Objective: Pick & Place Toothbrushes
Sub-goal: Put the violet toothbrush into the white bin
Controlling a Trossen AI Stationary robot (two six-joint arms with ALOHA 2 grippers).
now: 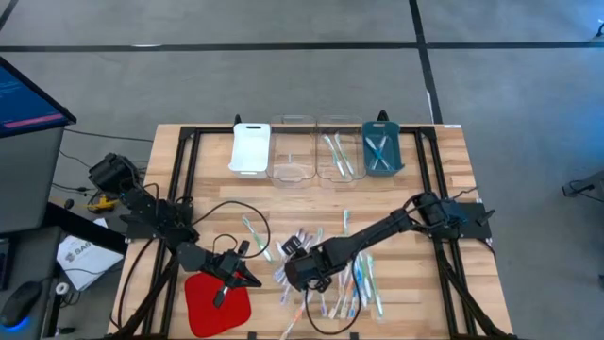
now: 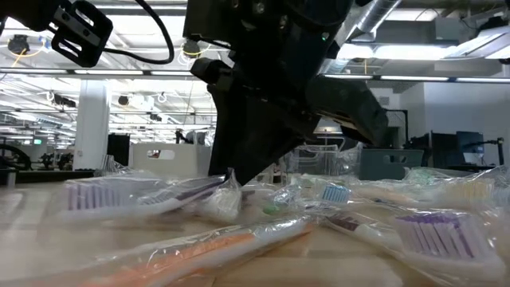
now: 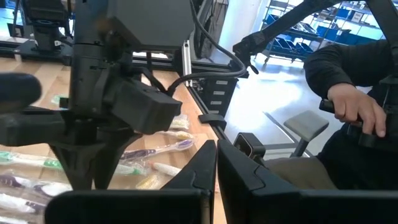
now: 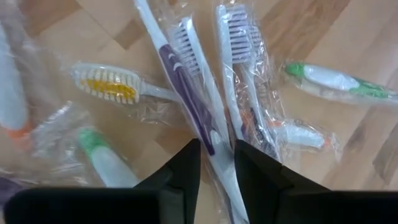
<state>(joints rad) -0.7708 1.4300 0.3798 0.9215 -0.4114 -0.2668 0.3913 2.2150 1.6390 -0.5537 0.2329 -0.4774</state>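
Note:
Several wrapped toothbrushes (image 1: 330,283) lie loose in a heap on the wooden table's near middle. My right gripper (image 1: 304,274) stands over the heap's left part, pointing steeply down, part open over a purple-and-white toothbrush (image 4: 186,68). In the low view its dark fingers (image 2: 231,179) reach the table among the brushes. My left gripper (image 1: 247,276) waits shut above the red pad (image 1: 215,304), its fingers closed together (image 3: 216,168). Further toothbrushes lie in a clear tray (image 1: 337,151) and a blue tray (image 1: 381,149) at the far edge. My right gripper does not yet pinch the purple-and-white toothbrush's handle (image 4: 216,149), in its clear wrapper, between its two fingers. The fingers come from above, slanting down, and lie across the handle. The brush lies on the table among the others, its bristle head pointing away from the fingers.
A white tray (image 1: 250,148) and another clear tray (image 1: 293,151) stand beside the filled ones at the far edge. Black cables (image 1: 226,212) cross the table's left half. A person's hand (image 3: 354,112) shows beyond the table in the left wrist view.

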